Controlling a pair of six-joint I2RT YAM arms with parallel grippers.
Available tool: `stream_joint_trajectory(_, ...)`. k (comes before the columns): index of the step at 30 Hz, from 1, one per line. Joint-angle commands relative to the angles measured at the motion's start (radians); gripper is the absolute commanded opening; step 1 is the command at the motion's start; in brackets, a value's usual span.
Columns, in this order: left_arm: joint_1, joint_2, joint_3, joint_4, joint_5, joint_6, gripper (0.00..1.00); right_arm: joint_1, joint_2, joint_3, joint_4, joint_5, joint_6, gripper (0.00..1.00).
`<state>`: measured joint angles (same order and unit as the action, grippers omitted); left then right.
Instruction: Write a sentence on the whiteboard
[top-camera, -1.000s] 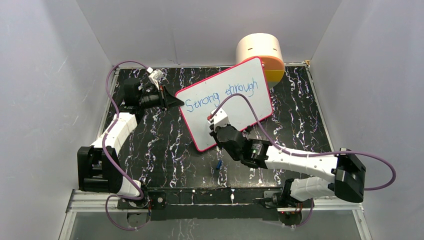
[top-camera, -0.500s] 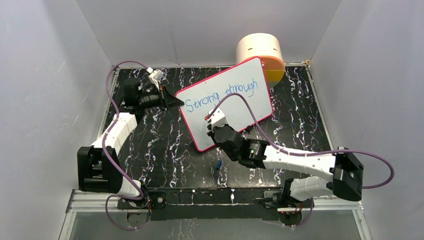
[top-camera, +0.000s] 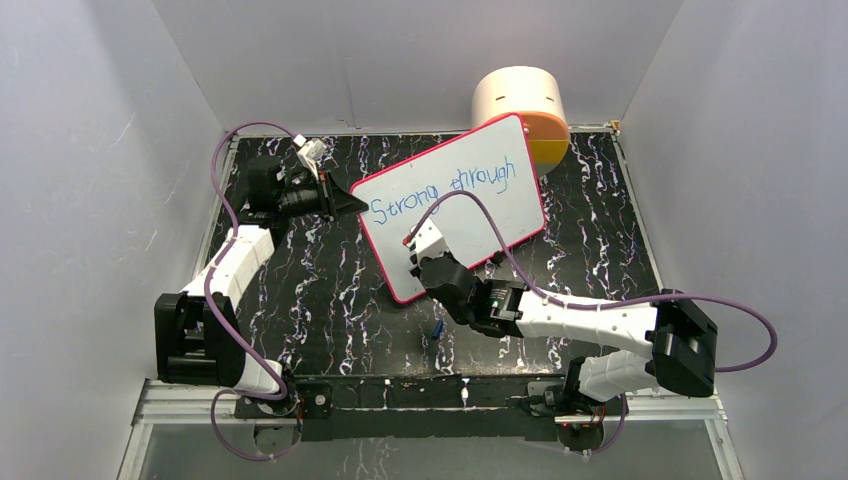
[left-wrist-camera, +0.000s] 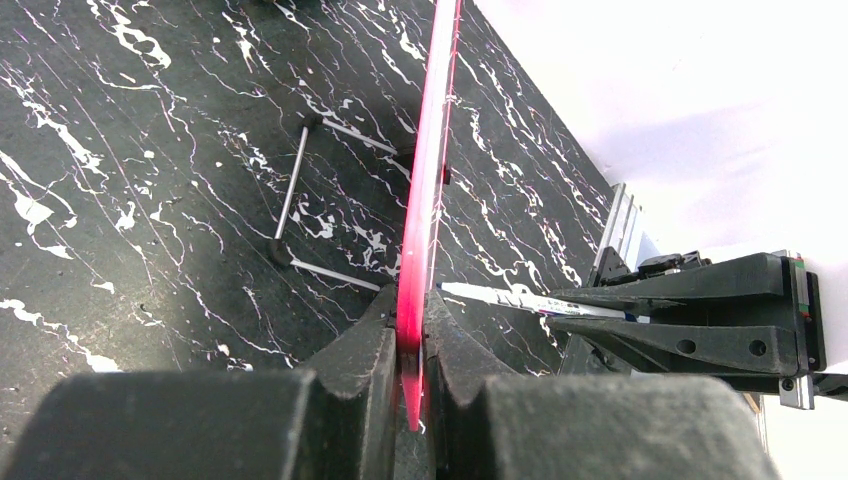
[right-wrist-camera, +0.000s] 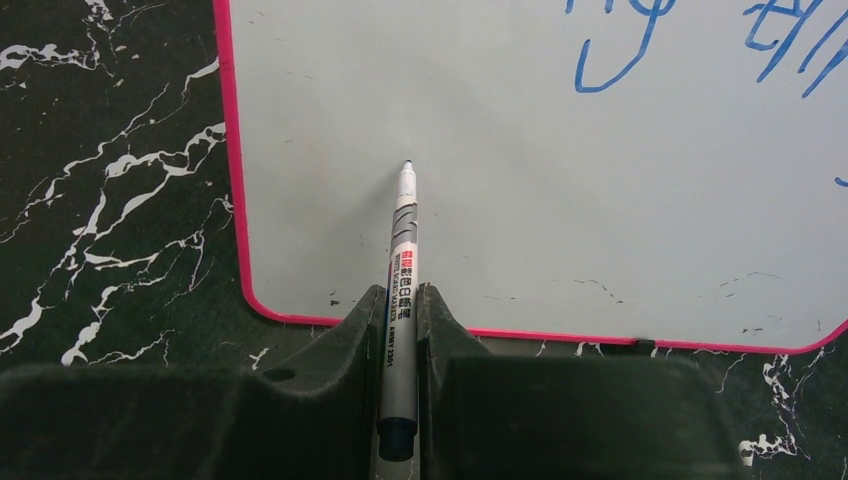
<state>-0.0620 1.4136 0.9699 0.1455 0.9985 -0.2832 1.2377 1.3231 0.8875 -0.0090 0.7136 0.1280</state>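
Observation:
The whiteboard (top-camera: 480, 225), pink-framed, stands tilted on the black marbled table. Blue lettering, the sentence (top-camera: 445, 188), reads "Strong through" along its top. My left gripper (top-camera: 355, 203) is shut on the board's left edge; in the left wrist view the pink edge (left-wrist-camera: 430, 180) runs between the jaws of this gripper (left-wrist-camera: 410, 335). My right gripper (top-camera: 413, 243) is shut on a grey marker (right-wrist-camera: 403, 250). The marker points at the bare lower-left part of the whiteboard (right-wrist-camera: 550, 180), below the sentence (right-wrist-camera: 610, 50). I cannot tell whether its tip touches the board.
A cream and orange cylinder (top-camera: 522, 105) stands behind the board's far right corner. A small blue cap (top-camera: 438, 329) lies on the table near the front. A wire stand (left-wrist-camera: 300, 190) sits behind the board. White walls close in on three sides.
My right gripper has moved left along the board's lower part with the marker. The left arm and the board have not moved.

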Motion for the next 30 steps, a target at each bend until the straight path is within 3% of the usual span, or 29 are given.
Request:
stream_joint_trajectory(1,0.005,-0.010,0.003,-0.063,-0.047,0.030,0.00,0.004,-0.001,0.041,0.036,0.048,0.004,0.00)
stream_joint_trajectory(30,0.005,-0.007,0.001,-0.060,-0.033,0.024,0.00,0.005,0.048,0.031,0.125,0.039,-0.036,0.00)
